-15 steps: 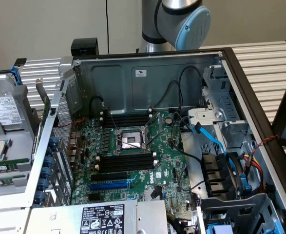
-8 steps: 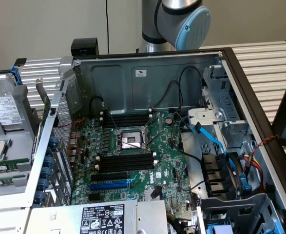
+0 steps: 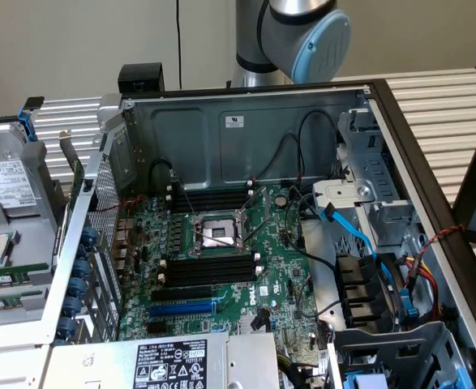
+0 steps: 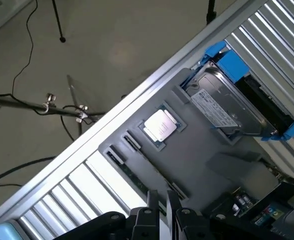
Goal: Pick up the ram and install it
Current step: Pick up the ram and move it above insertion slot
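Jaws narrowly parted, gripper (image 4: 163,201) over ram (image 4: 139,179) in tray (image 4: 204,146); likely light, stiff, fragile — best pinched by long edges, mid-length.

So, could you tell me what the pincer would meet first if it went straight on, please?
Most likely the ram lying in the grey tray right under the pincer, though depth is unclear.

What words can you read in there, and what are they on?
"DELL", probably: white logo on the green motherboard.
Power supply label: too small to read.
Case wall sticker: too small to read.
Hard drive label: blurred.
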Tool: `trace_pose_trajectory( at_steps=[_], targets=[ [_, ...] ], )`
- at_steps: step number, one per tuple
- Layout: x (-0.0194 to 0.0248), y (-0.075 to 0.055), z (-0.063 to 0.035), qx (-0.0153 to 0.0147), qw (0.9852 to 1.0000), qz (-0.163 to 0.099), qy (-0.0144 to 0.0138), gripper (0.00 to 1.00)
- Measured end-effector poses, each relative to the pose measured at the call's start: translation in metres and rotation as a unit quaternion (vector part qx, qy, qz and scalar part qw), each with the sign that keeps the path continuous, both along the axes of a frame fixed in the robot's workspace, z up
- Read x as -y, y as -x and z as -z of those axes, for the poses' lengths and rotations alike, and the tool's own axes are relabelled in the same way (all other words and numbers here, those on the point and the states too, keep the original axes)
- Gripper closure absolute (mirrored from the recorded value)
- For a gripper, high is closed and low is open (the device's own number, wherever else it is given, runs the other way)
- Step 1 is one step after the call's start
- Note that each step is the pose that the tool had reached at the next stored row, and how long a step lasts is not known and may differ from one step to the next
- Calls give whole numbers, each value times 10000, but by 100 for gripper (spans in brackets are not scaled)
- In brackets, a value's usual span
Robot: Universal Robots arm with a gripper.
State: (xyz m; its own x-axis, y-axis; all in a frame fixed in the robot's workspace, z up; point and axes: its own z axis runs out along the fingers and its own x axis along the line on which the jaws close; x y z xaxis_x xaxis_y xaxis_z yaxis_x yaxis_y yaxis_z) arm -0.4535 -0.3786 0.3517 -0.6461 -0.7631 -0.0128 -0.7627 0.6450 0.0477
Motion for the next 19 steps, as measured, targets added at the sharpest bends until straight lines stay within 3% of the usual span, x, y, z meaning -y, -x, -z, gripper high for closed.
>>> trace_pose_trajectory(
  at_steps=[5, 10, 14, 19],
  targets=[
    [0, 1, 8, 0, 9990, -446, 0, 78],
    [0, 0, 14, 1, 9959, -906, 0, 78],
    [0, 0, 19, 0, 9919, -1267, 0, 78],
    [0, 0, 26, 0, 9852, -1716, 0, 78]
  ],
)
